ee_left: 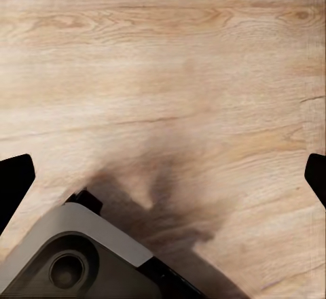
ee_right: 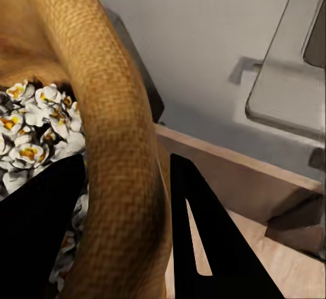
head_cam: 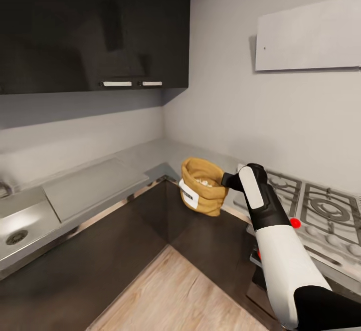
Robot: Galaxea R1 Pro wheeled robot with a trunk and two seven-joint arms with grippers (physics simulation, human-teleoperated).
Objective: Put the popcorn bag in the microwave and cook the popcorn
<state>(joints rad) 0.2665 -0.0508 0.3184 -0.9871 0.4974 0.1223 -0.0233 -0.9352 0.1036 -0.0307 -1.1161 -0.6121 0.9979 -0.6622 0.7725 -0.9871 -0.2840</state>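
Two worktop runs meet in the corner: the countertop (head_cam: 150, 153) follows both walls, with a sink (head_cam: 17, 220) and a flat drainboard (head_cam: 90, 185) on one run and a gas hob (head_cam: 321, 210) on the other. Dark cabinet fronts (head_cam: 200, 235) drop from the worktop edge to a wedge of wood floor (head_cam: 180, 296), open between the two runs. Upper cabinet (head_cam: 95, 25) hangs well above the worktop; wall between them is bare.

Bag (head_cam: 202, 185) is held in the air in front of the inner corner, overlapping the worktop edge, just beside the hob. It is upright, slightly tilted, white label facing the floor side. Popcorn (ee_right: 30, 132) sits inside, white pieces with yellow centres, below the rolled rim.

Right gripper (ee_right: 125, 231) is clamped on the bag's rim: one finger inside among the popcorn, the other outside, the rolled rim pinched between them. The arm reaches in from the hob side.

Left gripper (ee_left: 163, 173) points at the floor; both fingertips (ee_left: 15, 177) sit at opposite edges of the wrist view, spread wide, nothing between them. A grey part of the robot base (ee_left: 75, 258) lies below.
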